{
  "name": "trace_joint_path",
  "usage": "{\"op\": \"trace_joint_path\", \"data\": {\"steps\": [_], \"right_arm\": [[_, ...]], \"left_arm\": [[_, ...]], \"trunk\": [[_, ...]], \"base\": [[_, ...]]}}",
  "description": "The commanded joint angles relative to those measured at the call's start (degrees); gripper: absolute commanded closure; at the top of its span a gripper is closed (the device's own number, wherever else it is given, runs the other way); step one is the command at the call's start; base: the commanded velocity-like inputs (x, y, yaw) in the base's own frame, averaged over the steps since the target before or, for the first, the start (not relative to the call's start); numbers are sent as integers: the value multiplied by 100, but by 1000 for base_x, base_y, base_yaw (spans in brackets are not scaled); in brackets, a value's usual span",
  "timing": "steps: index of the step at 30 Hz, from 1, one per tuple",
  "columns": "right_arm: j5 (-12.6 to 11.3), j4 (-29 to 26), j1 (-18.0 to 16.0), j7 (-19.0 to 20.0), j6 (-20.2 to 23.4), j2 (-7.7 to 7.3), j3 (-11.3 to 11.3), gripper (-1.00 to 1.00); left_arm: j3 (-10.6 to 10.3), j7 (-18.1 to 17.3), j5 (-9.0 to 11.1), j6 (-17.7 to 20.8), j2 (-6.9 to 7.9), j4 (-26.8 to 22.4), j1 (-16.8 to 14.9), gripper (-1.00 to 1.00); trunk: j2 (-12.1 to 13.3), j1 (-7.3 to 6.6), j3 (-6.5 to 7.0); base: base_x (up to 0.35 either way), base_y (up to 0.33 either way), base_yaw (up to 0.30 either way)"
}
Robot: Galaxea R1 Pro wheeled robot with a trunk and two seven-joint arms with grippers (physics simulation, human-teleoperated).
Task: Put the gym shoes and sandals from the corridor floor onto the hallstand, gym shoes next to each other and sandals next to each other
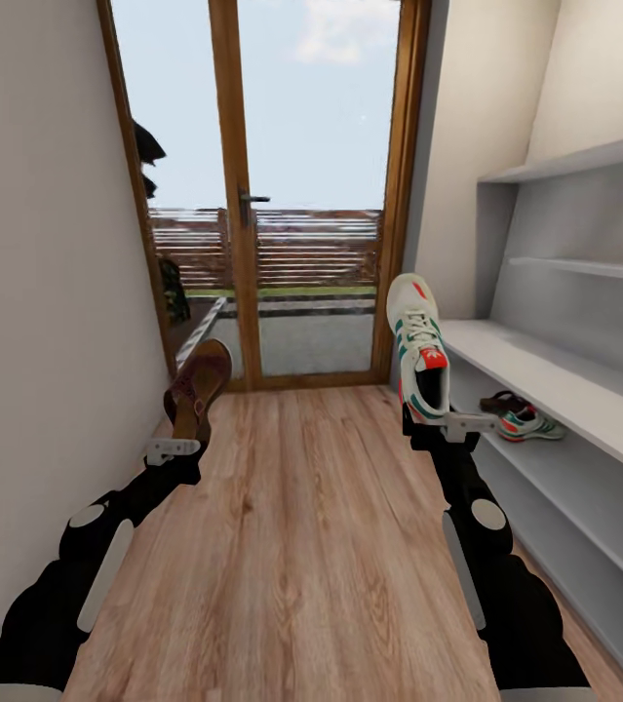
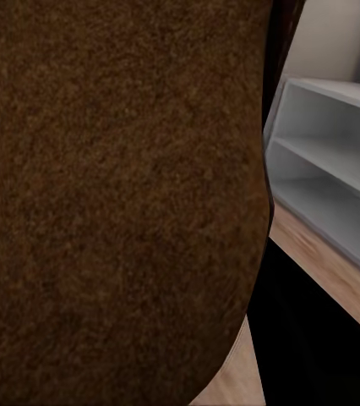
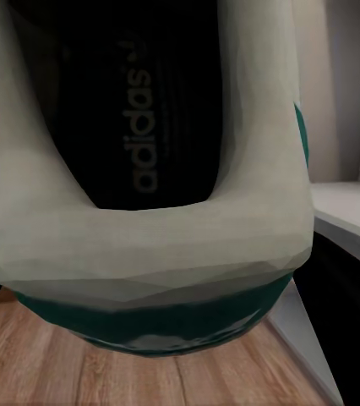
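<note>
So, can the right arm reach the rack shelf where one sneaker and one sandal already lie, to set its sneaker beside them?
Probably not from here. The right claw holds a gym shoe upright, just beside the hallstand. The shelved shoe and sandal lie well beyond the claw, with open space between.

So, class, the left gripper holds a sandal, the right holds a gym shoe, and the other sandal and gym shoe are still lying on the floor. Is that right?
Not quite. The left gripper holds a sandal and the right gripper a gym shoe, but the other sandal and gym shoe already sit on the hallstand's shelf, as the head view shows.
</note>
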Motion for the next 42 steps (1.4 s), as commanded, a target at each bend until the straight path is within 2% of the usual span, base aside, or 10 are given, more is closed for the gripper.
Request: {"op": "trace_joint_path", "data": {"steps": [1,6,8,10,13,23,42], "right_arm": [[49,-9,-3,-20,39,2,1,100],[53,-9,-3,-20,38,2,1,100],[50,-9,-3,-20,37,2,1,100],[46,-9,-3,-20,38,2,1,100],[46,-9,-3,-20,38,2,1,100],[45,-9,-3,-19,38,2,1,100],[45,-9,-3,-20,38,2,1,100]], "left_arm": [[8,-13,62,46,-1,-6,-2,100],[8,-37,71,-295,-1,-6,14,100],[8,-50,79,-629,4,-5,40,100],[8,-58,90,-1182,7,27,195,100],[14,-55,95,-1373,8,35,249,100],[11,-51,87,-1435,8,35,267,100],[8,-50,85,-1419,8,29,268,100]], "trunk": [[-3,2,-6],[-3,2,-6],[-3,2,-6],[-3,2,-6],[-3,2,-6],[-3,2,-6],[-3,2,-6]], "base": [[344,0,0],[313,0,0],[289,0,0],[279,0,0],[273,0,0],[281,18,0],[302,107,0]]}}
